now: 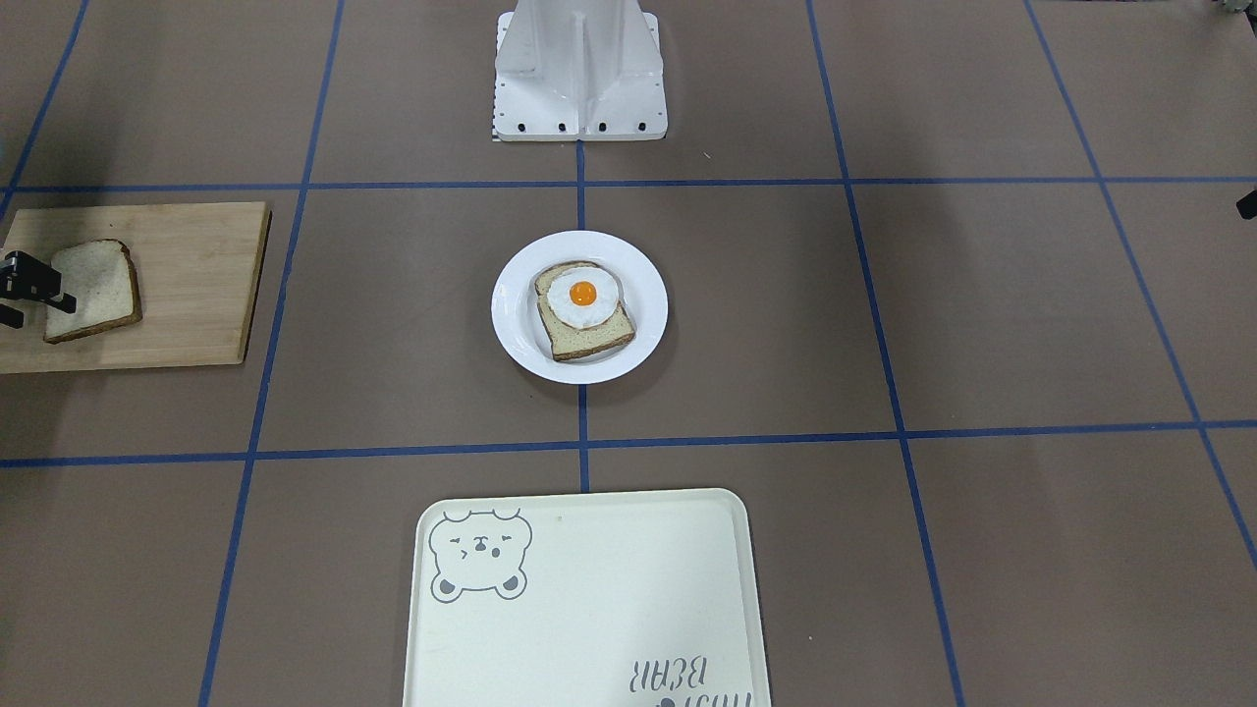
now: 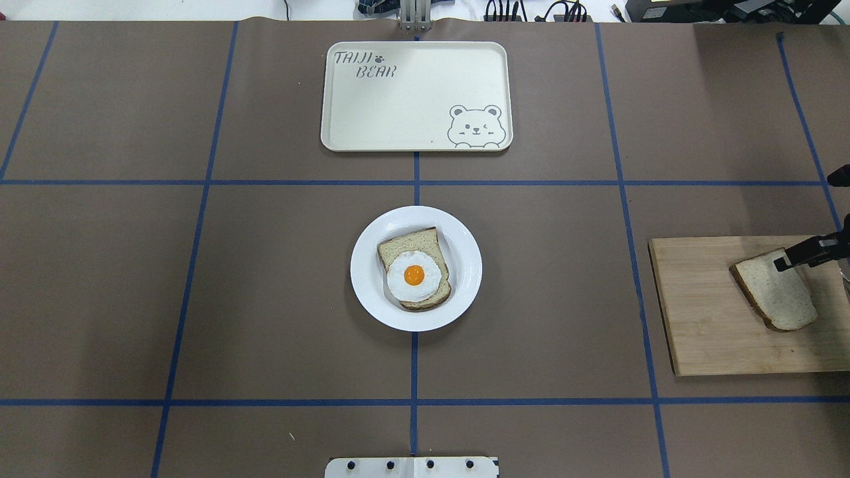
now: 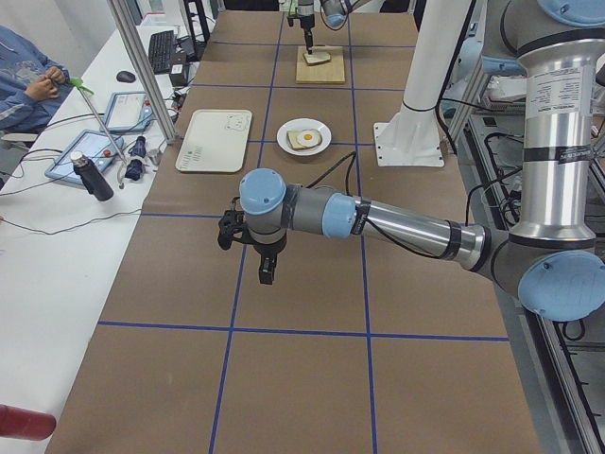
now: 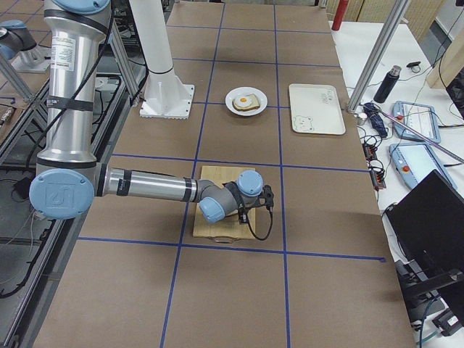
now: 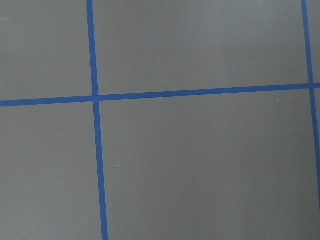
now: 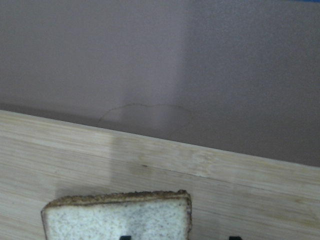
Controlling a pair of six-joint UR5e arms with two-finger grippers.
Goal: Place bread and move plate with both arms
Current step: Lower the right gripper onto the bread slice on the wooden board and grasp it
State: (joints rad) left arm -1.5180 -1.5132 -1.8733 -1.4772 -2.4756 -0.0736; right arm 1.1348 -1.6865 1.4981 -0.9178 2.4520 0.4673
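The plain bread [image 2: 777, 295] lies on a wooden cutting board [image 2: 704, 318] at the table's right end, and shows at the left of the front view [image 1: 93, 290]. My right gripper [image 2: 797, 255] is low over the slice's outer edge. In the right wrist view two fingertips stand apart at the bottom edge, one in front of the bread [image 6: 117, 215] and one over the board; the gripper [image 6: 177, 237] looks open. The white plate [image 2: 465, 245] sits mid-table and holds a slice topped with a fried egg [image 2: 413, 272]. My left gripper [image 3: 255, 260] hovers over bare table far from both; it is open.
A cream bear tray [image 2: 412, 99] lies beyond the plate at the far edge. The robot's white base [image 1: 579, 79] stands at the near edge. Blue tape lines cross the brown table. The left wrist view shows only table and tape.
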